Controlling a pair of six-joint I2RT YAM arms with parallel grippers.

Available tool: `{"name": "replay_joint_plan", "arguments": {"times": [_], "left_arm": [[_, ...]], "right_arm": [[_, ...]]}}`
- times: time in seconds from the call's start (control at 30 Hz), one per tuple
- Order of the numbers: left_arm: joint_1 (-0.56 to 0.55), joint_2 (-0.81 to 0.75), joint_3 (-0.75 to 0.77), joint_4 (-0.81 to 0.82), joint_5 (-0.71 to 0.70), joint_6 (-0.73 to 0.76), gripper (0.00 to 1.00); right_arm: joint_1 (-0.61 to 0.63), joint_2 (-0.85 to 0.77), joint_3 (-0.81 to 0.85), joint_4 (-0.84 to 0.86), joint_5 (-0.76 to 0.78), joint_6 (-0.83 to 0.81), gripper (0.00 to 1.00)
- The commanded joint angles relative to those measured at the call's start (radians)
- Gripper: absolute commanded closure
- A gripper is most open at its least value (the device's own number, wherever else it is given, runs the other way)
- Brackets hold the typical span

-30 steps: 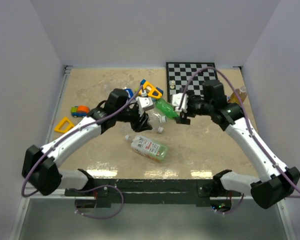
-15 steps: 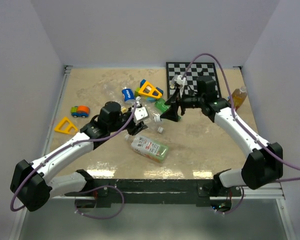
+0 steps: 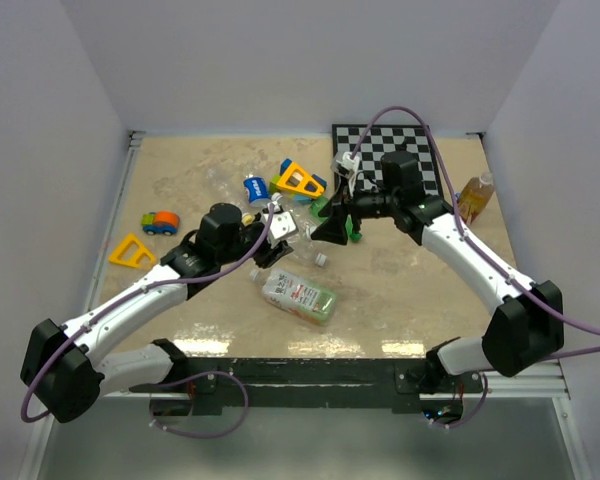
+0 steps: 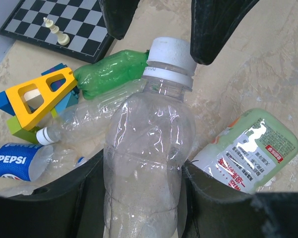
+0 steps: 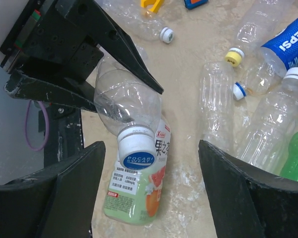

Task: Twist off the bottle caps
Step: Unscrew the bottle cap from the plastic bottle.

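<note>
My left gripper [image 4: 144, 186] is shut on the body of a clear plastic bottle [image 4: 149, 134] and holds it off the table. Its white cap [image 4: 170, 52], marked Pocari Sweat [image 5: 137, 147], points at my right gripper [image 5: 151, 158]. That gripper is open. Its black fingers [image 5: 72, 191] stand either side of the cap with a gap on both sides, the cap nearer the left finger. From the top view, the two grippers meet over the table's middle, left [image 3: 278, 238] and right [image 3: 330, 226].
A green-labelled bottle [image 3: 298, 296] lies below the held one, with the white cap [image 3: 321, 259] of another clear bottle near it. Several clear bottles, a Pepsi bottle [image 5: 288, 42] and a green bottle [image 4: 111, 74] lie behind. Toy blocks [image 3: 302, 181], a chessboard [image 3: 380, 150] and an amber bottle [image 3: 473, 195] are farther back.
My left arm turned a little with the clear bottle. My right gripper swung left to the bottle's cap, and its jaws narrowed a little.
</note>
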Motion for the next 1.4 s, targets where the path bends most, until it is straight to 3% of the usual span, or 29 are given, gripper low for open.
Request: {"name": "replay_joint_plan", "arguments": {"times": [0.0, 0.2, 0.43, 0.63, 0.73, 0.8, 1.0, 1.1, 1.2, 1.3, 1.37], "left_arm": [[-0.004, -0.005, 0.020, 0.053, -0.009, -0.003, 1.00], [-0.003, -0.007, 0.020, 0.056, -0.013, -0.008, 1.00], [-0.003, -0.010, 0.022, 0.054, -0.010, -0.009, 1.00], [-0.003, -0.013, 0.020, 0.056, -0.010, -0.008, 1.00], [-0.004, -0.017, 0.017, 0.056, -0.006, -0.003, 1.00], [-0.003, -0.019, 0.016, 0.056, 0.002, 0.001, 1.00], [-0.004, -0.022, 0.006, 0.054, 0.086, 0.017, 1.00], [-0.004, -0.025, 0.006, 0.054, 0.111, 0.021, 1.00], [-0.004, -0.026, 0.003, 0.054, 0.119, 0.023, 1.00], [-0.003, -0.031, 0.000, 0.053, 0.117, 0.026, 1.00], [-0.003, -0.031, 0.002, 0.054, 0.119, 0.026, 1.00]], "right_arm": [[0.002, -0.003, 0.031, 0.023, -0.022, 0.024, 0.23], [0.006, 0.013, 0.029, 0.021, -0.026, 0.027, 0.31], [0.009, 0.029, 0.037, 0.010, -0.055, 0.017, 0.52], [0.012, 0.043, 0.052, -0.022, -0.103, -0.032, 0.86], [0.014, 0.054, 0.079, -0.092, -0.143, -0.135, 1.00], [0.022, 0.074, 0.124, -0.239, -0.172, -0.309, 1.00], [0.098, 0.167, 0.319, -0.825, -0.052, -1.200, 1.00], [0.100, 0.099, 0.269, -0.800, 0.065, -1.465, 1.00], [0.100, -0.019, 0.166, -0.520, 0.159, -1.413, 1.00], [0.098, 0.002, 0.231, -0.549, 0.112, -1.353, 1.00], [0.098, 0.010, 0.238, -0.539, 0.065, -1.259, 0.95]]}}
